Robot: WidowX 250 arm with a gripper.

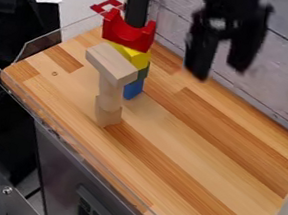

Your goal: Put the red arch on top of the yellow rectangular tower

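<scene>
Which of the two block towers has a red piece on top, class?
The coloured tower, behind the plain wooden tower: a red arch sits on its yellow block, while the other ends in bare wood.

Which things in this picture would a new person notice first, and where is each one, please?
Probably the red arch comes first, sitting hollow side up on the yellow block of a colourful tower near the board's far left part. Just in front of it, a pale wooden stack with a wide top stands out. Then the eye goes to the black gripper, hanging open at the upper right.
</scene>
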